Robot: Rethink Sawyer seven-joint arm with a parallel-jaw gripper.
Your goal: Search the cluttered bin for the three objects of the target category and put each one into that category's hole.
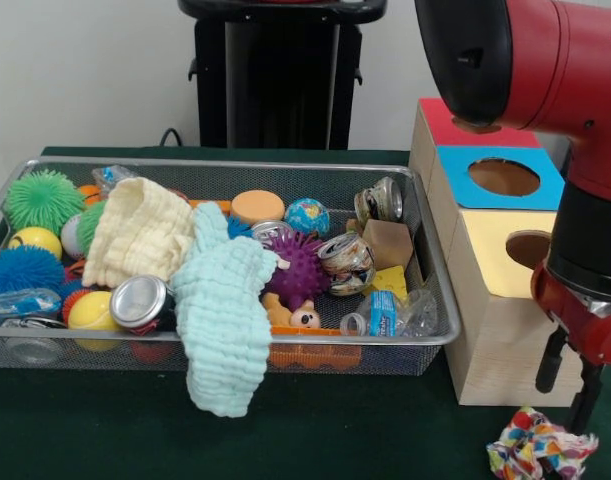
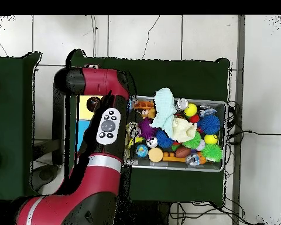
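Though the arm looms large from where I stand, these are the things that matter:

Pincer: the pincer (image 1: pixel 570 385) hangs low at the near corner of the wooden box, its two dark fingers apart with nothing between them, just above a scrunched multicoloured cloth (image 1: pixel 541 448) on the green bench (image 1: pixel 105 430).

Cloth on the bench: it lies outside both bin and box, just beside the box's foot; I judge it slipped or was set down short of a hole, which would explain why the pincer hovers over it.

Sorting box: the wooden box (image 1: pixel 490 330) stands touching the bin's side, so a carry from bin to hole is short; red, blue and yellow panels run along its top, with the blue hole (image 1: pixel 504 177) and yellow hole (image 1: pixel 530 247) visible.

Bin: the wire mesh bin (image 1: pixel 235 168) is crowded with spiky balls, crushed cans and toys.

Likely targets: if cloths are the category, a pale green cloth (image 1: pixel 221 320) droops over the bin's near rim and a cream cloth (image 1: pixel 138 232) lies heaped among the balls.

Overhead: the arm covers most of the box, so the pincer is hidden there.
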